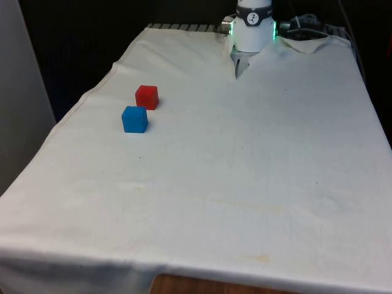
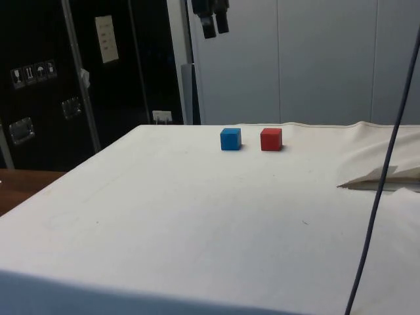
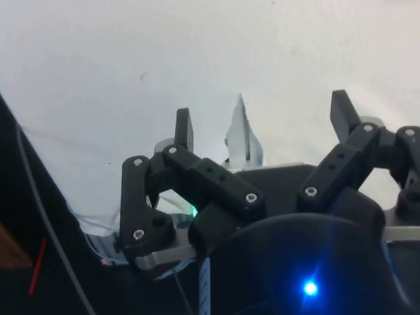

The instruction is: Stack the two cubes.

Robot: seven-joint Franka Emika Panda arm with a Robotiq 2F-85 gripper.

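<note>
Gripper (image 3: 262, 128) wide open, nothing held, raised well above the cloth. In the side view, seen hanging high (image 2: 215, 26) near the upper edge, higher in the picture than the two cubes.

Red cube (image 1: 147, 97) and blue cube (image 1: 135, 119) resting on the white cloth (image 1: 245, 184) towards the front view's left, close together but apart, neither on the other. From the blue cube, red lying at about 1 o'clock in the front view; in the side view, blue (image 2: 230, 139) at 9 o'clock of red (image 2: 271, 139), a narrow strip of cloth between.

Judged from this: stacking not begun. Deciding relation: both cubes far below the open fingers, at roughly 6 o'clock from the gripper in the side view, with a sideways move as well as a descent called for. No long axis to mind on a cube; only squaring the fingers to two flat faces. Tight gap beside the neighbour a likely risk of a nudge.
</note>
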